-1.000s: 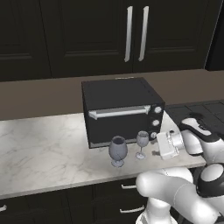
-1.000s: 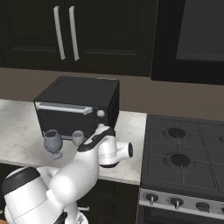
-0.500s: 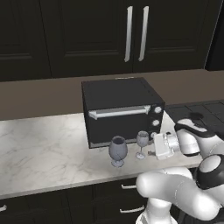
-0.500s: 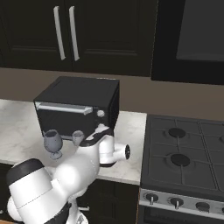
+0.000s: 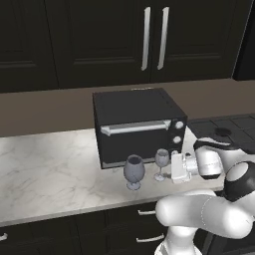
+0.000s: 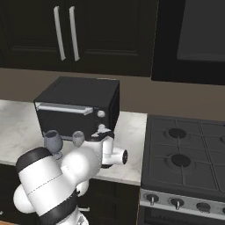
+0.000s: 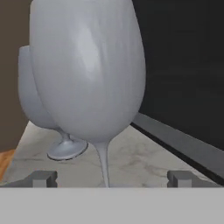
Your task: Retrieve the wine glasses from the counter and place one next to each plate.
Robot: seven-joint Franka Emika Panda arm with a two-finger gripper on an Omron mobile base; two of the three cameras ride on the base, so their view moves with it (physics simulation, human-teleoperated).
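Left base view: the counter (image 5: pixel 50 169) carries a black toaster oven (image 5: pixel 137 124), and just in front of its door the two wine glasses are set side by side, the rounder glass (image 5: pixel 134 170) to the left of the narrower glass (image 5: pixel 161 161), presumably parked there for collection. The gripper (image 7: pixel 111 178) is held level and low beside the narrower glass, whose stem is seen in the hand view between jaws spread fully wide and gripping nothing, apparently so that the stem can be closed on.
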